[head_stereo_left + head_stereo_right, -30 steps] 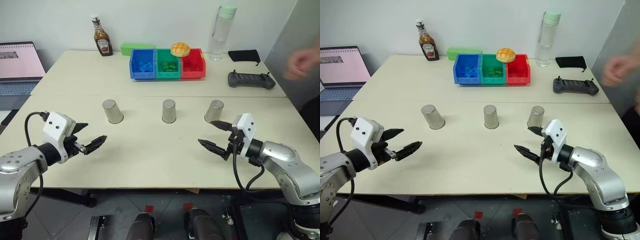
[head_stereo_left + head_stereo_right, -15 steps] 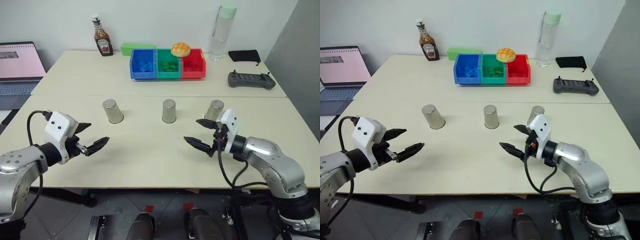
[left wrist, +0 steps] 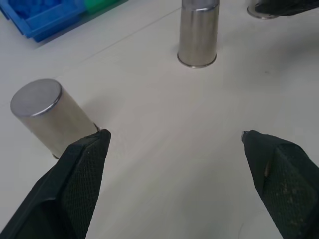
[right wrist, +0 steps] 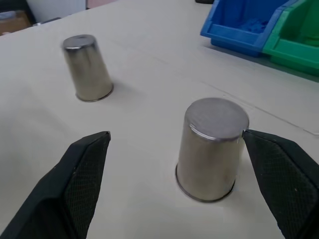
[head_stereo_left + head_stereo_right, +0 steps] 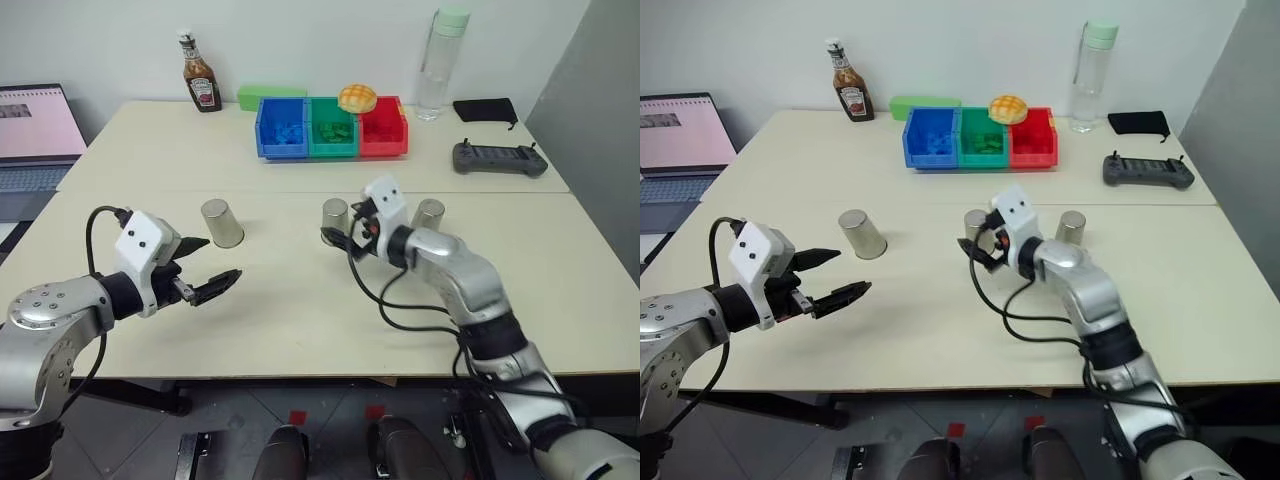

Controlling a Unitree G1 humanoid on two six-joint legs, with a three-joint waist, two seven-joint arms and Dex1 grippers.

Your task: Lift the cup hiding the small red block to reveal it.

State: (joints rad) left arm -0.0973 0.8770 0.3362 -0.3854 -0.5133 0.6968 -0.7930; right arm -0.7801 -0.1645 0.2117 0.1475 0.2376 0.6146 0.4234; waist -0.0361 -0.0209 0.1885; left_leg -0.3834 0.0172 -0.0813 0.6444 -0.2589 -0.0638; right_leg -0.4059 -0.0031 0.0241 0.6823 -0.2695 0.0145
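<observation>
The right pincer [image 5: 975,243] is standing wide open just in front of the middle cup [image 4: 212,149], one finger beside it, not gripping it. The left pincer [image 5: 210,268] is hanging open too, holding nothing, near the left cup [image 5: 221,222]. All three cups (shiny, smooth steel, a bit narrower on top) are sitting upside down on the pale bench [image 5: 300,320]. The right cup [image 5: 430,215] is standing behind the right arm.
</observation>
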